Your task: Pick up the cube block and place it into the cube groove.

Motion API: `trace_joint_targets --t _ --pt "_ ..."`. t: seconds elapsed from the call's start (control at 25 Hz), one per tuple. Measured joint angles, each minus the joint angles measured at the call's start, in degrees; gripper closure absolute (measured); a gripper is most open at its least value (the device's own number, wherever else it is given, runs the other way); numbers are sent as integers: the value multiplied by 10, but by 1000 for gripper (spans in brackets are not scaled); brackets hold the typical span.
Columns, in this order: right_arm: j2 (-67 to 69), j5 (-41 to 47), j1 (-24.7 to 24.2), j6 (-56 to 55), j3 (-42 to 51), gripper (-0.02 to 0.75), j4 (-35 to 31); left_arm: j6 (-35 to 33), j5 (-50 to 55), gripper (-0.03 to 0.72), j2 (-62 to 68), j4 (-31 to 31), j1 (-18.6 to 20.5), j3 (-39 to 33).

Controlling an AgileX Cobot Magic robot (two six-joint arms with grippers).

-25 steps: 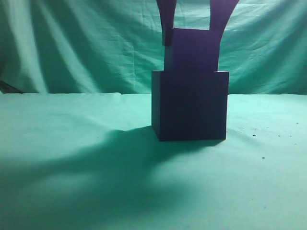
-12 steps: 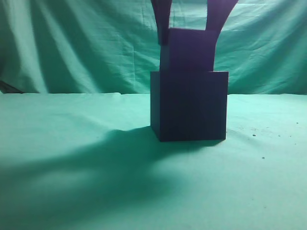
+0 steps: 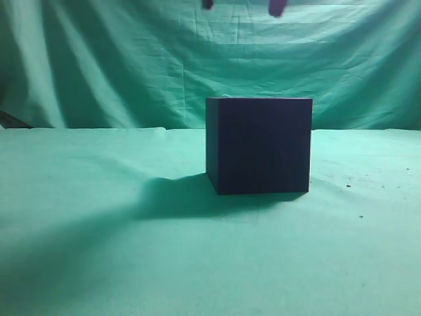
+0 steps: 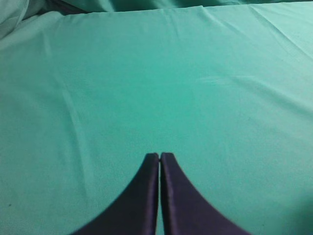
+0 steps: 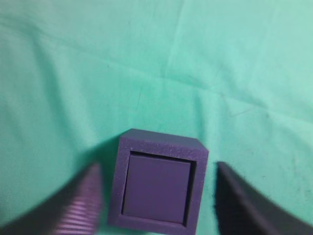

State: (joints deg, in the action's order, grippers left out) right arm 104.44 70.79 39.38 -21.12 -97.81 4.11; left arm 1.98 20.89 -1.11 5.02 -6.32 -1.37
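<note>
- Since a second ago the right gripper (image 3: 241, 6) had let go of the cube block (image 5: 155, 189) and risen, only its fingertips (image 3: 277, 8) showing at the exterior view's top edge.
- Its jaws stood wide apart, empty, either side of the cube groove (image 3: 259, 145).
- The block sat inside the groove, on the green cloth (image 3: 99, 217).
- The left gripper (image 4: 160, 155) was closed on nothing above bare cloth.

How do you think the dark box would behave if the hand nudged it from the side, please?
The box would probably slide rather than tip or roll: it looks as wide as it is tall and sits flat on the cloth. Its smooth, crisp rim suggests hard plastic, so likely light and stiff.
</note>
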Motion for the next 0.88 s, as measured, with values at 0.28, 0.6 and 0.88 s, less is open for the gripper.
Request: trace_joint_targets --t 0.28,0.6,0.88 --pt "-72 5 0 46 -4 696 13 0 0 688 0 0 0 0" --pt "-243 7 0 30 144 738 59 0 0 688 0 0 0 0" --pt "-388 -4 0 1 300 738 63 0 0 688 0 0 0 0"
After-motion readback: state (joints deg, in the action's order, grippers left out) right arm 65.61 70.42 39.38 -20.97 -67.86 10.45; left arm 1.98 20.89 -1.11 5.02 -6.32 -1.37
